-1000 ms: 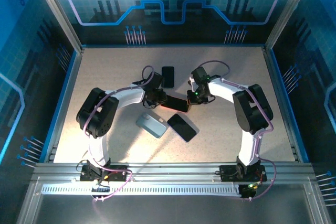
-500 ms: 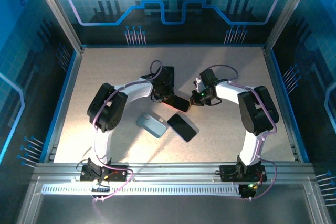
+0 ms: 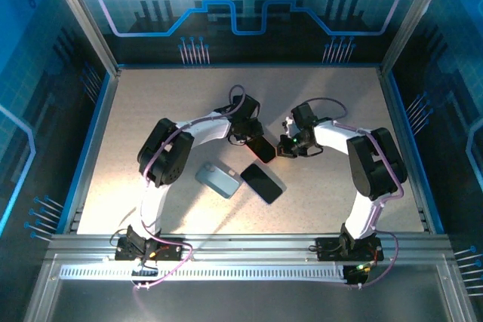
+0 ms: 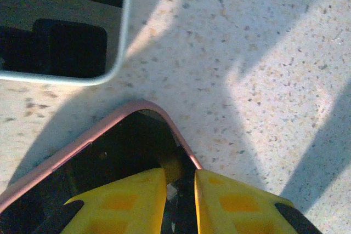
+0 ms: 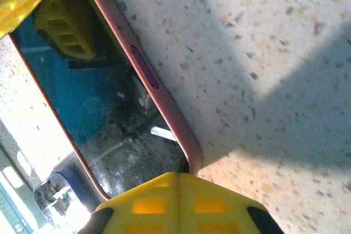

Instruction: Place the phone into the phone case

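Blue circuit-patterned walls [image 3: 241, 5] enclose a speckled beige table [image 3: 151, 103]. From above, the left gripper [image 3: 253, 139] and right gripper [image 3: 284, 146] meet at the pink case [image 3: 260, 148] mid-table. A loose black handset [image 3: 262, 182] and a pale blue case [image 3: 218, 179] lie just nearer.

Left wrist: the left gripper [image 4: 181, 190] pinches the pink case's [image 4: 109, 130] corner rim with a narrow gap.

Right wrist: the right gripper [image 5: 175, 195], fingers together, touches the pink case [image 5: 164, 108]. The phone [image 5: 93, 97] lies glossy inside its rim.

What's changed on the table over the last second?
The left tool swung right and farther out; the pink-cased phone in its grip turned more diagonal. The right tool eased slightly right. The pale blue case and black phone stayed put.
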Controlling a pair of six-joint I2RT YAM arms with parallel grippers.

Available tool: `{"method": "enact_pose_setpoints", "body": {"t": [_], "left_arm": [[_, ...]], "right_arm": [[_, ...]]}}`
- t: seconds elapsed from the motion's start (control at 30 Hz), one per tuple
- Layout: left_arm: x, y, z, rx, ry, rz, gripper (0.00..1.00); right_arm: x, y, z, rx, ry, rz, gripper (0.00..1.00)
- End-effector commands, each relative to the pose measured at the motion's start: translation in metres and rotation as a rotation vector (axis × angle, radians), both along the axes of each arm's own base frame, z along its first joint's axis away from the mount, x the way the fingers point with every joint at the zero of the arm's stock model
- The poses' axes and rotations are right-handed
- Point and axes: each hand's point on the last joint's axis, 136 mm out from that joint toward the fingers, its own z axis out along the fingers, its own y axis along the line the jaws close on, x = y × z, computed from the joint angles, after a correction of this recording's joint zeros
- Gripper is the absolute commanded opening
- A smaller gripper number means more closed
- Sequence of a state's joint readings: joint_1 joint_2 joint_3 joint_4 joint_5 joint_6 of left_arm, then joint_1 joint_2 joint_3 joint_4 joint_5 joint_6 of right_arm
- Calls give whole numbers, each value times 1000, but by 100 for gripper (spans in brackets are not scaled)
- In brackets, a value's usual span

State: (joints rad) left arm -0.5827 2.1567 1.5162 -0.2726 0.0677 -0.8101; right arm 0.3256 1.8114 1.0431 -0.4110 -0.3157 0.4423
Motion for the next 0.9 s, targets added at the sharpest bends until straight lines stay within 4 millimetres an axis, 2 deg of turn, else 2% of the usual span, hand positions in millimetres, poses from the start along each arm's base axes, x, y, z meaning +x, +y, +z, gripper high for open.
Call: {"method": "enact_pose_setpoints", "body": {"t": [0.0, 0.3, 0.5, 0.67, 0.77, 0.87], "left_arm": [[-37, -17, -45, 26, 143, -85, 23], [-24, -36, -44, 4, 128, -107, 23], [-12, -41, -25, 3, 72, -121, 23], [-4, -30, 11, -9, -13, -101, 23], [-4, -20, 28, -32, -39, -77, 24], [-9, -7, 33, -36, -34, -54, 24]], "right_arm": [[-32, -23, -13, -70, 129, -42, 0], [-39, -24, -4, -45, 116, -52, 0], [-35, -14, 11, 18, 37, -24, 0], [-37, -2, 27, 56, -4, 17, 0], [-44, 11, 25, 75, 6, 53, 0], [-51, 18, 17, 69, 24, 70, 0]]}}
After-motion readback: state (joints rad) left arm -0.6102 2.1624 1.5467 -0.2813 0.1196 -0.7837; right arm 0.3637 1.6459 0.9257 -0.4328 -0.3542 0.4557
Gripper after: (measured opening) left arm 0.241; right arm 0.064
